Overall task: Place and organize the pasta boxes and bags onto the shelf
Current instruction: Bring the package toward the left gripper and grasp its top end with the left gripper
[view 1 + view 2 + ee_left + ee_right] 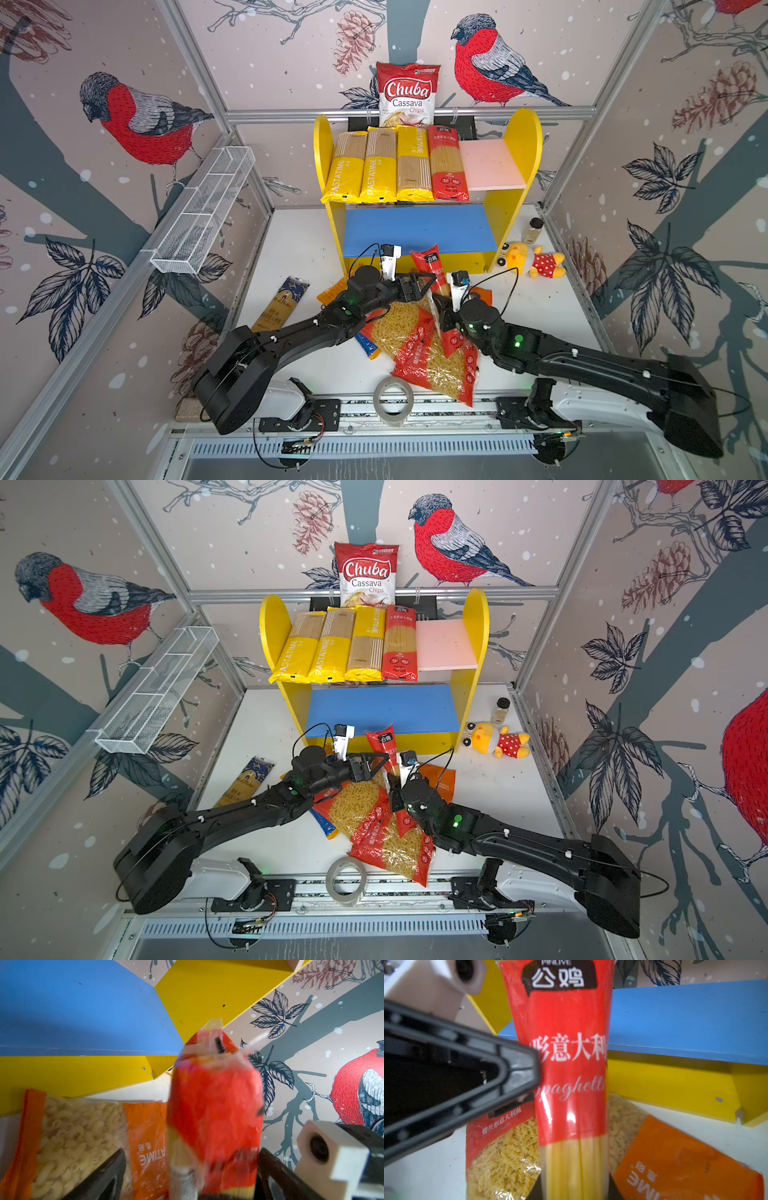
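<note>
A red spaghetti pack (pixel 428 262) (pixel 571 1084) stands tilted in front of the shelf (pixel 523 141), with my right gripper (pixel 441 313) (pixel 573 1186) shut on its middle. My left gripper (pixel 419 287) (pixel 193 1151) is open, its fingers (pixel 104 1174) wide on either side of the same pack (pixel 216 1105). Three yellow PASTATIME packs (pixel 380 166) and a red spaghetti pack (pixel 449 166) lie on the pink upper board (pixel 490 166). The blue lower board (pixel 415 228) is bare. Red fusilli bags (pixel 409 332), an orange bag (pixel 482 295) and a navy-gold pack (pixel 282 307) lie on the table.
A Chuba chips bag (pixel 409 93) stands behind the shelf. A white wire basket (pixel 203 208) hangs on the left wall. A plush toy (pixel 532 259) and a small jar (pixel 533 230) sit right of the shelf. A tape roll (pixel 392 399) lies at the front edge.
</note>
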You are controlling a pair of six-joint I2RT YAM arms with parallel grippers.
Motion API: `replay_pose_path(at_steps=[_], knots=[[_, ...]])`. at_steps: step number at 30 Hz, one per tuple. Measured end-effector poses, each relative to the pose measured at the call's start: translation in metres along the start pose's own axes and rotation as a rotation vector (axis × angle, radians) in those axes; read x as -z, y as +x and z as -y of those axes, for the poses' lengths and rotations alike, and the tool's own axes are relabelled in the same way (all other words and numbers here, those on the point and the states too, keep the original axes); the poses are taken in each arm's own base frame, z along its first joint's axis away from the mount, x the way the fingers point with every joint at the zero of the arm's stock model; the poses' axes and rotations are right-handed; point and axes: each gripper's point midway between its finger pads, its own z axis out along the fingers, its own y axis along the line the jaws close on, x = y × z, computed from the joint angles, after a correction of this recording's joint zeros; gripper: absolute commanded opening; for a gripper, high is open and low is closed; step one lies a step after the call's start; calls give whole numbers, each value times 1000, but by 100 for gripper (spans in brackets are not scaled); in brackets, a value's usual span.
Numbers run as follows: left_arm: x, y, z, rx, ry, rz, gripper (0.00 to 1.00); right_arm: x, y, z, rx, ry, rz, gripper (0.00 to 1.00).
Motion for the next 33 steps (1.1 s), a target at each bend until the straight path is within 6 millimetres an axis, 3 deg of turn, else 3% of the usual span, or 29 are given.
replay_pose_path(at_steps=[4,10,13,19,24,28,33], knots=[[-2,-5,0,-18,10,5,86,-8,0,-13,46,-16,17,28],[7,-9,-22,-7,20,19,55,-22,4,-24,63,-29,33,43],[14,-4,-41,40,-15,12,46,-30,6,-31,64,-49,28,51],[17,-2,-54,65,-32,11,32,-49,15,-33,40,-111,-27,58],[23,-1,-66,105,-27,15,20,-45,12,-22,-49,-180,-54,67],[24,-4,-63,106,-4,18,11,-32,0,-5,-139,-219,-33,73],[24,-5,-51,105,37,17,4,-16,6,30,-238,-211,-32,76]])
